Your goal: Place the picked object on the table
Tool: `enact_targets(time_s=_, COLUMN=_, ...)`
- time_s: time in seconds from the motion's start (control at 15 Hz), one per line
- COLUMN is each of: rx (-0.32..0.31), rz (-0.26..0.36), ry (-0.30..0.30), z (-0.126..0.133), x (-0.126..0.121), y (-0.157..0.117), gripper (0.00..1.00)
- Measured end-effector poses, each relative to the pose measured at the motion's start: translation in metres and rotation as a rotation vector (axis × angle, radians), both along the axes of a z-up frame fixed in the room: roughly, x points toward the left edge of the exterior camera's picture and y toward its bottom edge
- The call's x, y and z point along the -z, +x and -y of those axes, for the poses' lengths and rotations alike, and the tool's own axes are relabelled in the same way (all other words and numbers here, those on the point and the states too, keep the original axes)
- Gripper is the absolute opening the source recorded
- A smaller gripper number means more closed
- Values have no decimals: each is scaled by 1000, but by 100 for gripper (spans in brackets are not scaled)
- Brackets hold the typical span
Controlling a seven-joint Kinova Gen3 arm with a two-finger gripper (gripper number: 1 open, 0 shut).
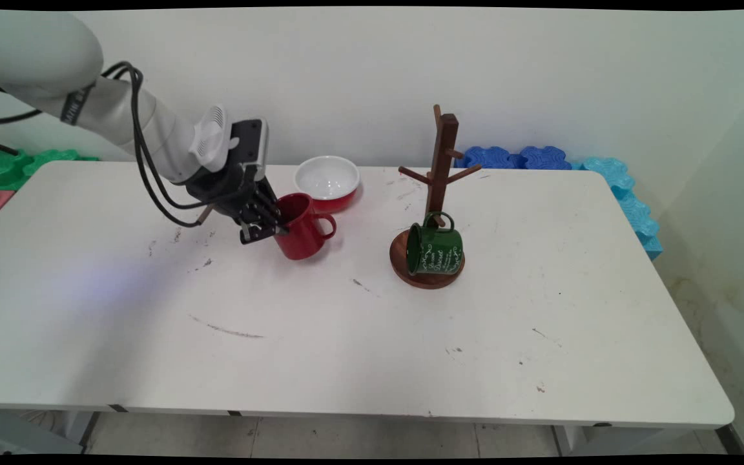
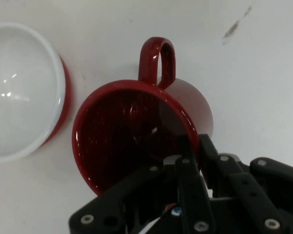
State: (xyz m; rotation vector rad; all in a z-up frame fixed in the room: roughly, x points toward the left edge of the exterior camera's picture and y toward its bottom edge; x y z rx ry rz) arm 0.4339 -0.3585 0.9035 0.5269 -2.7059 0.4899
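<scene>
Jaws clamp the red mug's rim, 1 finger inside per hand view; main view adds a green mug.

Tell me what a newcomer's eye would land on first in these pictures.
First the red mug, tilted at the table's middle left, with the black gripper closed on its rim, one finger inside and one outside. Next, the green mug hanging by its handle from a low peg of the wooden mug tree, right of centre. Just behind the red mug sits a red bowl with a white inside.
</scene>
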Motion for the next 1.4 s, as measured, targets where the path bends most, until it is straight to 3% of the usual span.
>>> enact_targets(time_s=0.8, rx=56, rz=67, ry=-35, z=7, x=39, y=-2, gripper=0)
enact_targets(time_s=0.87, rx=59, rz=69, ry=-36, z=7, x=41, y=-3, gripper=100)
enact_targets(time_s=1.4, rx=84, rz=77, ry=-45, z=5, x=48, y=-5, gripper=100)
